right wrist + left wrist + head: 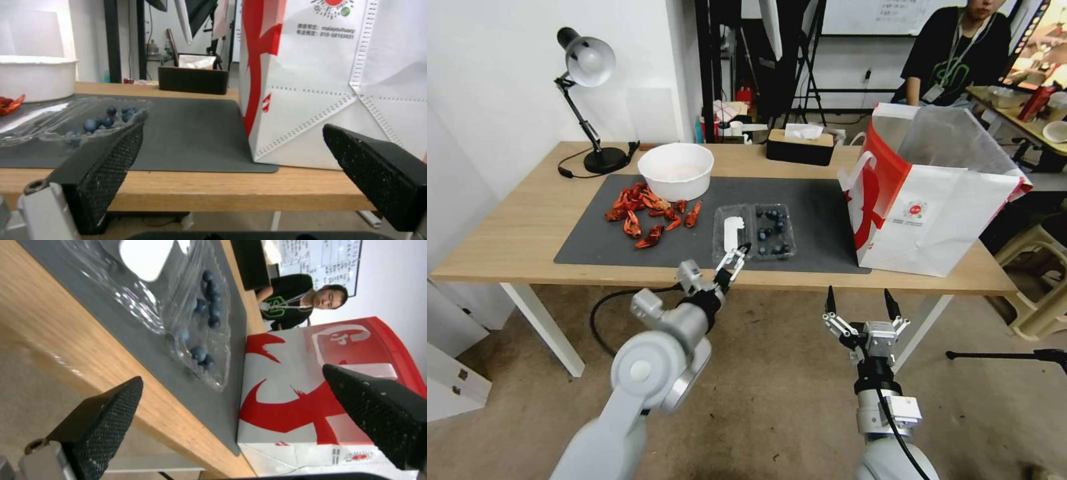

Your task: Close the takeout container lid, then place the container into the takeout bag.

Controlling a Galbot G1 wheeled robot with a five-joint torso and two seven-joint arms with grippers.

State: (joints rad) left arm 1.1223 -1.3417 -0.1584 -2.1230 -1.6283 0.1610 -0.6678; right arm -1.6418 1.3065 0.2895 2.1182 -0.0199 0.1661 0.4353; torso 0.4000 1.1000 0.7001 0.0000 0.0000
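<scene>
The takeout container [772, 232] lies open on the grey mat, its base holding dark blueberries. The lid [732, 233], with a white label, lies flat to the left of the base. My left gripper [736, 257] hovers open at the table's front edge, just in front of the lid and the hinge. In the left wrist view the container [200, 326] lies beyond the spread fingers [111, 413]. The takeout bag [934, 207] stands upright and open at the table's right end. My right gripper [860, 303] is open, a little above table height, short of the front edge in front of the bag [338, 83].
A white bowl [676, 170] and a heap of red crayfish [647, 213] sit on the left of the mat [820, 220]. A desk lamp [587, 67] and a tissue box [800, 145] stand at the back. A stool [1040, 280] is beside the table's right end.
</scene>
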